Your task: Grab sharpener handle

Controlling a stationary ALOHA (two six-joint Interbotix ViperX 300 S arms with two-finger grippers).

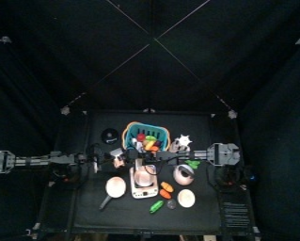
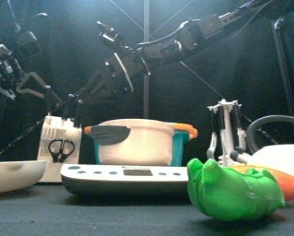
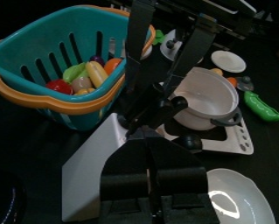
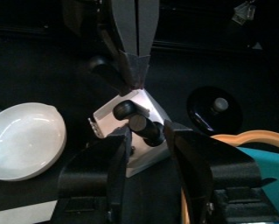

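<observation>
Between my right gripper's (image 4: 148, 166) parted, empty jaws: sharpener handle (image 4: 139, 122) | left gripper (image 3: 148, 52) clenched at the knife block's edge | risk: knob slips sideways as I close.

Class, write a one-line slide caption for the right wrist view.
Right claw open around the sharpener handle, white bowl alongside.

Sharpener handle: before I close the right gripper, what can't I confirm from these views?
- Contact: in the right wrist view the right gripper straddles the sharpener handle; its own jaws hide whether they touch.
- Top view: the sharpener is too small, under both arms.
- Front view: the handle is in view, but contact is unclear.
- Left wrist view: the left gripper blocks the sharpener base.
</observation>
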